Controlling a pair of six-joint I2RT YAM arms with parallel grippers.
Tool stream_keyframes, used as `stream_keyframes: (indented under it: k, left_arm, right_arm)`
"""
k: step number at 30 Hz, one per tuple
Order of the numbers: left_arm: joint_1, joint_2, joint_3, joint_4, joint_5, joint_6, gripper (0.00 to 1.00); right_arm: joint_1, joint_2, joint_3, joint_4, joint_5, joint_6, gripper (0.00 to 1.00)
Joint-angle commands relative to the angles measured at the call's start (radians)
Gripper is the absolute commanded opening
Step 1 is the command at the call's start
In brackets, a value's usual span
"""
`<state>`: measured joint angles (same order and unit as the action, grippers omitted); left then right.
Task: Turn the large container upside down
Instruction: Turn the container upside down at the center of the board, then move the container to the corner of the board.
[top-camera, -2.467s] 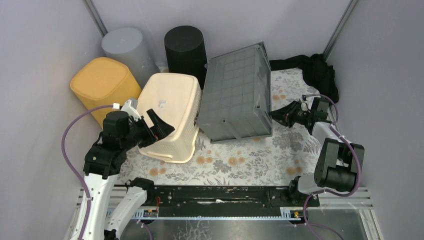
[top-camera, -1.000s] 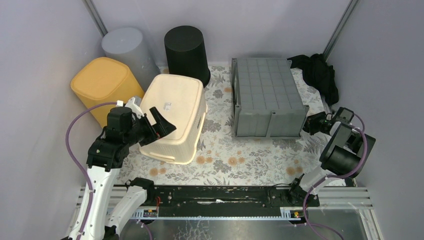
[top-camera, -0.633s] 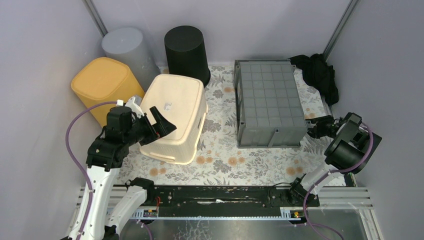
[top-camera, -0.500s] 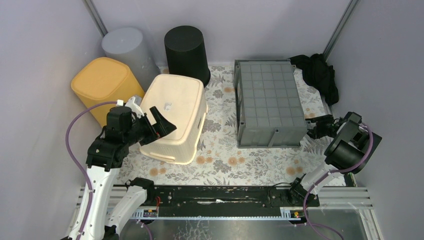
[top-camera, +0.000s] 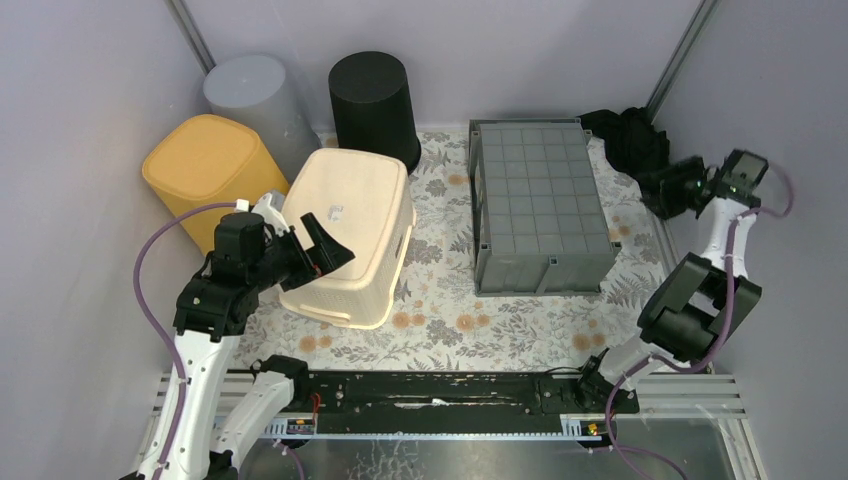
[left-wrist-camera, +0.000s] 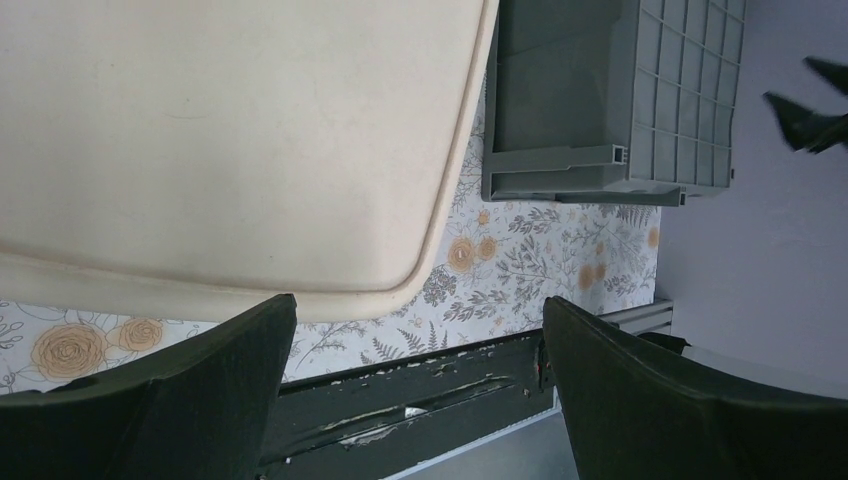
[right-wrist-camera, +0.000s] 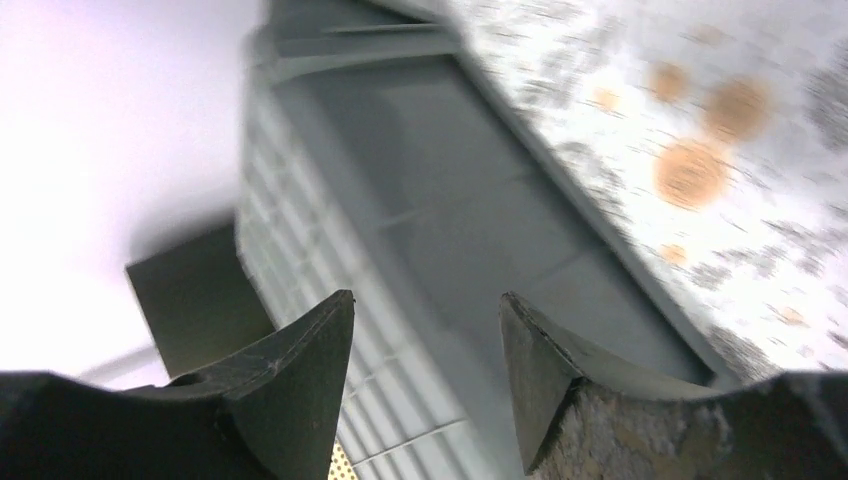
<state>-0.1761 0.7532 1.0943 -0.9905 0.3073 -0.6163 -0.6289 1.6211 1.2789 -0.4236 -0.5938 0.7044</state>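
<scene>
The flowered tablecloth (top-camera: 520, 320) lies under both claws and carries everything else.

The grey crate (top-camera: 540, 205), the large container, sits just ahead of the right claw (top-camera: 655, 190), on that claw's left side and close to it without touching. Its gridded base faces up and its rim rests flat on the cloth, so it already stands upside down. By that showing the task looks finished. In the right wrist view the crate's side wall (right-wrist-camera: 480, 180) fills the space beyond the fingertips.

The cream basket (top-camera: 350, 235), also bottom up, lies right against the left claw (top-camera: 322, 248) and spreads away from it toward the back. Its pale base (left-wrist-camera: 220, 130) takes up most of the left wrist view.

Behind that claw and to its left stands a yellow bin (top-camera: 205, 165). Further back are a grey round bin (top-camera: 255, 95) and a black round bin (top-camera: 372, 95), all well apart from the crate, probably kept aside to give it room to turn.

A black cloth (top-camera: 635, 140) is bunched just behind the right claw, in the corner.

The right claw is released, fingers parted with nothing between them, raised off the crate as if its work there is done. The left claw (left-wrist-camera: 420, 305) is spread wide and empty, parked at the basket's near edge.
</scene>
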Motion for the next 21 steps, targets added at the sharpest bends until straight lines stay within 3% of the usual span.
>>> stream_keyframes:
  k: [1,7,13,15,21]
  left_arm:
    - [0.004,0.000,-0.020,0.064,0.026,0.010,1.00]
    - [0.005,-0.001,0.002,0.056,0.007,0.020,1.00]
    - [0.004,-0.019,-0.019,0.053,-0.010,0.006,1.00]
    - [0.004,-0.023,-0.021,0.053,-0.028,0.004,1.00]
    - [0.005,-0.032,0.011,0.045,-0.033,-0.014,1.00]
  right_arm:
    - [0.163,-0.126,0.202,-0.015,0.040,-0.075,0.63]
    - [0.636,-0.081,0.557,-0.221,0.103,-0.205,0.66]
    - [1.129,-0.010,0.613,-0.293,0.247,-0.242,0.70]
    - [1.268,0.049,0.628,-0.324,0.375,-0.249,0.70]
    - [1.351,0.226,0.652,-0.422,0.574,-0.233,0.68]
